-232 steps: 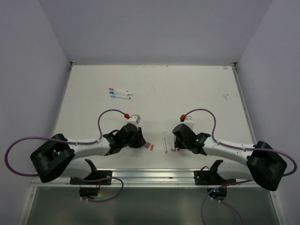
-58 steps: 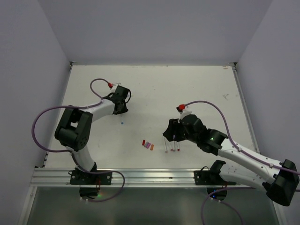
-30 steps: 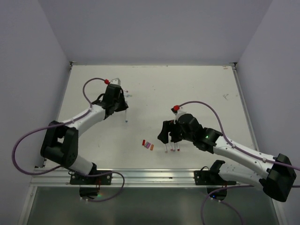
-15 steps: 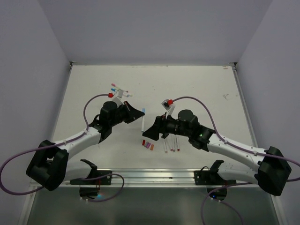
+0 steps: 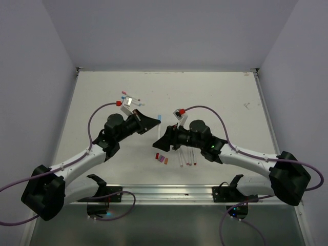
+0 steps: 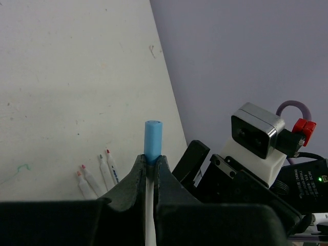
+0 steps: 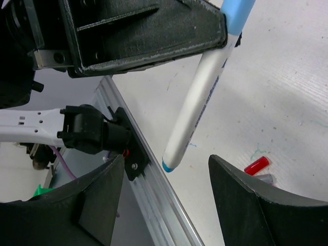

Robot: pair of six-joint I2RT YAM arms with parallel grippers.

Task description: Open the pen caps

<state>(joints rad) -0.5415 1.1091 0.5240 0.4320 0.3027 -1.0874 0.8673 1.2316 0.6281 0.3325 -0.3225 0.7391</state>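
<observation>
Left wrist view: the left gripper (image 6: 150,171) is pinched shut on the white barrel of a blue-capped pen (image 6: 148,210). The pen stands upright between the two dark fingers, and its blue cap (image 6: 153,139) sticks up just above the fingertips, bare and ungripped. Past it, four uncapped pens (image 6: 97,177) lie side by side on the white table (image 6: 61,77), their small coloured tips pointing away.

Right wrist view: the right gripper (image 7: 166,161) has its jaws spread wide. One finger shows on each side of the pen's lower end, and neither touches it. The pen slants across this view, with the cap at the top right against the left gripper's black body and a thin blue ring at its free bottom end. Below it a red cap (image 7: 256,165) lies loose on the table, with a paler cap touching it that is too cut off to name. An aluminium rail (image 7: 154,205) runs along the table edge.

Top external view: the two grippers meet nose to nose near the middle of the table, slightly left of centre, with the held pen upright between them. Just in front of them the red cap lies in a short row with a pink or purple cap (image 5: 161,159) and an orange cap (image 5: 165,161). The four uncapped pens lie just to the right of that row, partly under the right arm. Well apart, toward the far left, the coloured ends of more pens (image 5: 124,95) show beside the left wrist's camera. I cannot tell how many.
</observation>
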